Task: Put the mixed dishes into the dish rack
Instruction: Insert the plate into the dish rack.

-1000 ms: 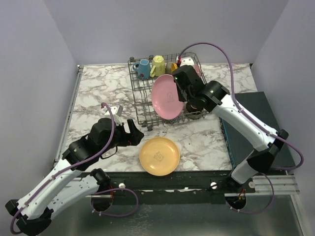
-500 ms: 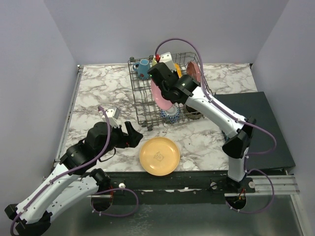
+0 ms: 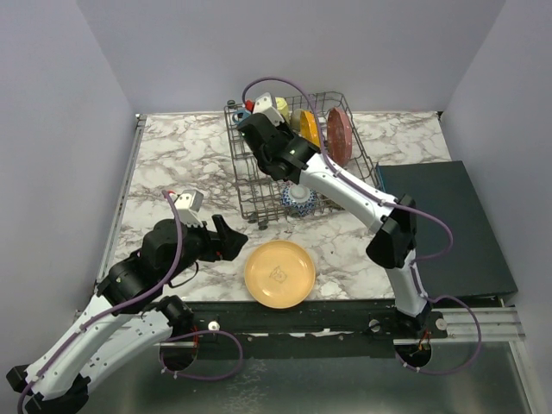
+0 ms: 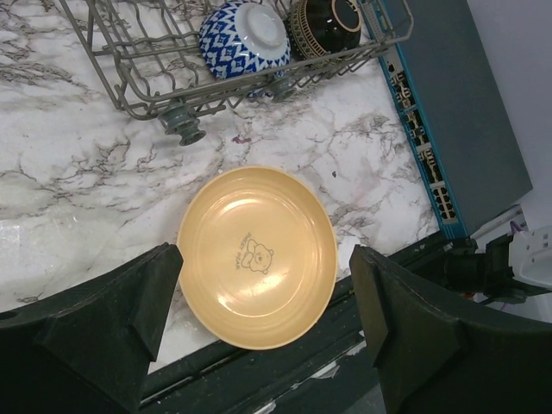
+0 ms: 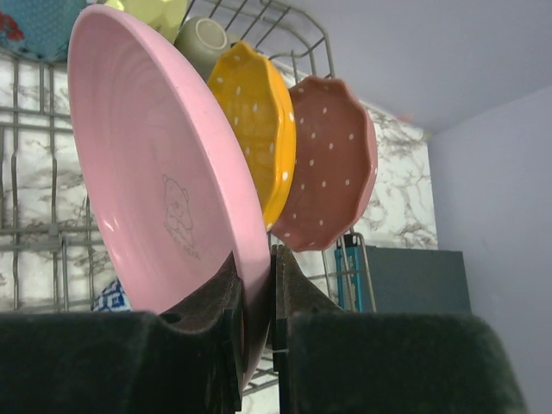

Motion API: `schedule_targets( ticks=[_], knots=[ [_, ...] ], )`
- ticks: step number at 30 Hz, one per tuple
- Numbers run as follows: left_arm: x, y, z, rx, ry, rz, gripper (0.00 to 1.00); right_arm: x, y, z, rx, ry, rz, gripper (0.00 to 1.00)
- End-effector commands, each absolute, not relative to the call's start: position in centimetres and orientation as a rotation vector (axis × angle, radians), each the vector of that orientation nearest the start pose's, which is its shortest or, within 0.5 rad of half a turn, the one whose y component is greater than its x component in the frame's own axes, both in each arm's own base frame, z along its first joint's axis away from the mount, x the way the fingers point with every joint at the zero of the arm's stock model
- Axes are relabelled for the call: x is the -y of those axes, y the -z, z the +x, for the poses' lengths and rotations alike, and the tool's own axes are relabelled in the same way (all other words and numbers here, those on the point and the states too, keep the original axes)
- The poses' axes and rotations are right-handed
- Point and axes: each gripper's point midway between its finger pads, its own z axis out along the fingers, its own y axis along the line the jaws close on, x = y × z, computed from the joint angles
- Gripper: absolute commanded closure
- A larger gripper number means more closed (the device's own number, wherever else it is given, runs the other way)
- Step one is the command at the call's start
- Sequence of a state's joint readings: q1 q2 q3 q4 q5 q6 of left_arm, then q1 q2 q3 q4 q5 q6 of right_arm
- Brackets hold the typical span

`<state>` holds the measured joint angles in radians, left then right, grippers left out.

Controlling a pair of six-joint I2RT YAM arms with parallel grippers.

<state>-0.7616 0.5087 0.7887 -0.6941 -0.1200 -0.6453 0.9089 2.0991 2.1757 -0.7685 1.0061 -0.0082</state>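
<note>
In the right wrist view my right gripper [image 5: 256, 293] is shut on the lower rim of the pink plate [image 5: 164, 190], which it holds upright over the dish rack [image 5: 34, 155]. Just behind the pink plate, a scalloped orange plate [image 5: 259, 121] and a dark red dotted plate [image 5: 332, 164] stand on edge. A blue-white bowl [image 4: 243, 36] and a dark brown bowl [image 4: 332, 21] lie in the rack's near end. Mugs [image 3: 282, 105] sit at its far end. A yellow-orange plate with a bear print [image 4: 257, 256] lies flat on the table. My left gripper [image 4: 267, 345] hangs open to the left of it.
A dark flat box [image 3: 440, 224] lies on the table to the right of the rack. The yellow-orange plate is close to the table's near edge [image 4: 285, 362]. The marble table [image 3: 172, 164] spreads left of the rack.
My right arm has swung the pink plate left and toward the far end of the rack, turning it edge-on. My left arm has barely moved, still open.
</note>
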Motion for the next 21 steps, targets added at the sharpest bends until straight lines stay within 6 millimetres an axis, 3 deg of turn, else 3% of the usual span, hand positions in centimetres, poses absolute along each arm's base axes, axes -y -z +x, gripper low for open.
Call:
schedule_targets(
  ticks=[1, 21],
  knots=[
    [15.7, -23.7, 16.2, -2.042, 0.778, 0.046, 0.11, -30.7, -30.9, 43.8, -1.79, 0.613, -0.325, 1.0],
    [15.8, -23.8, 16.1, -2.036, 0.786, 0.053, 0.11, -32.7, -30.5, 46.8, -1.699, 0.671, -0.249, 1.0]
  ],
)
